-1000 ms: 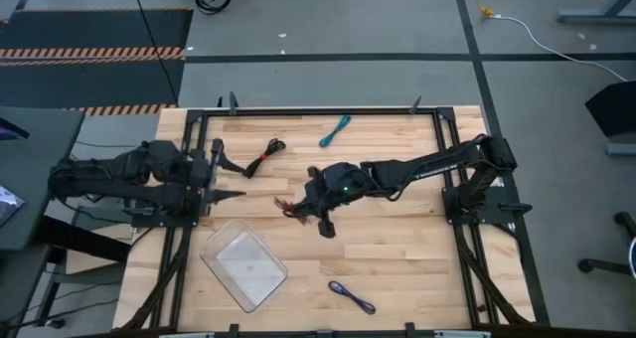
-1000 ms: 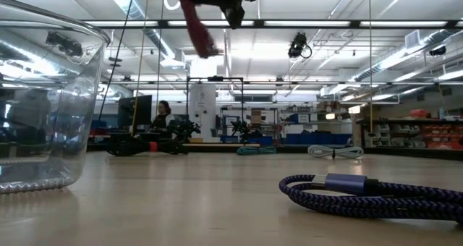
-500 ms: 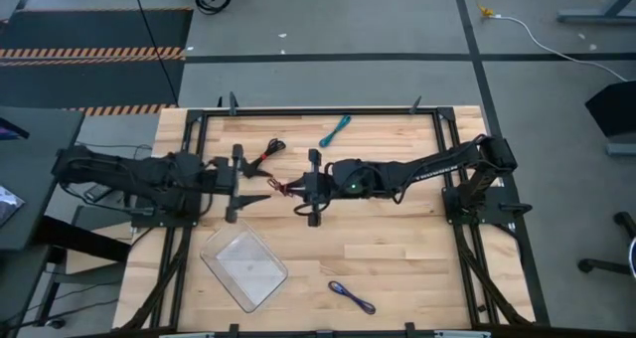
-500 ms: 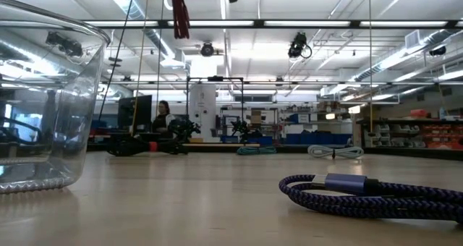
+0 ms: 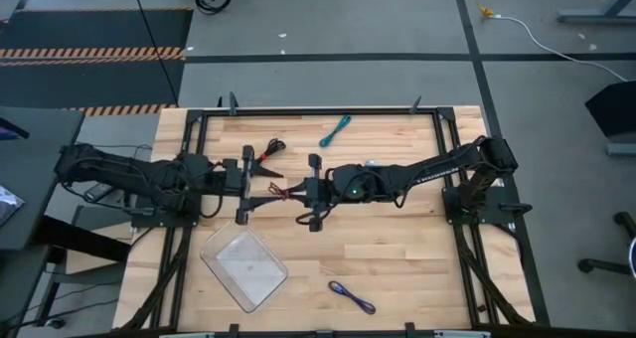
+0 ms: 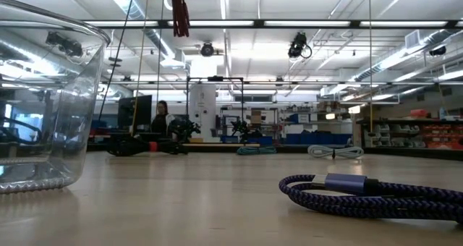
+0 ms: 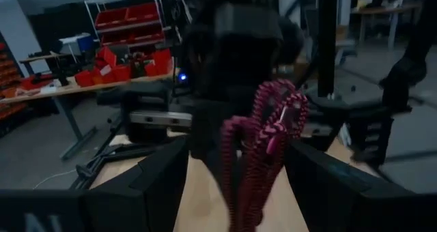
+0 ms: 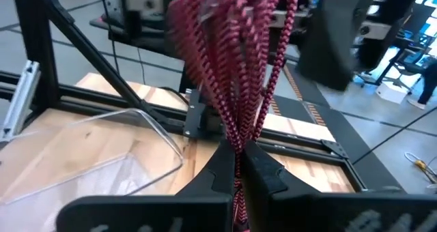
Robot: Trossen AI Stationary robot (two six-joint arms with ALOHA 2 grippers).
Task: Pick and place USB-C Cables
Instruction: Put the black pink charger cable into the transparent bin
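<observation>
The magenta cable bundle (image 5: 279, 189) hangs in the air between my two grippers, above the table's middle. My right gripper (image 5: 301, 190) is shut on it, reaching in from the table's right. My left gripper (image 5: 250, 189) faces it from the left and is open. In the left wrist view its fingers stand on either side of the bundle's free end (image 7: 263, 147) without touching it. The black-and-red cable (image 5: 268, 151) and the teal cable (image 5: 335, 130) lie near the far edge. The purple cable (image 5: 352, 296) lies near the near edge. My right gripper pinches the magenta bundle between its two fingers at one end (image 8: 237, 147). The fingers (image 8: 266, 174) are level and point toward the table's left, along the bundle. The bundle is lifted clear of the table, and its looped free end (image 8: 232, 48) sticks out toward my left gripper.
The clear plastic tray (image 5: 244, 266) sits on the table near the front left, below and nearer than the grippers; its wall (image 6: 43, 94) fills the low view's left. The purple cable (image 6: 369, 195) lies close to the low camera. Bare wood surrounds the tray.
My right gripper has carried the magenta bundle up and toward the far-left, turning level, so the bundle now points at my left gripper. My left gripper has moved right toward it until its fingers flank the bundle's free end.
</observation>
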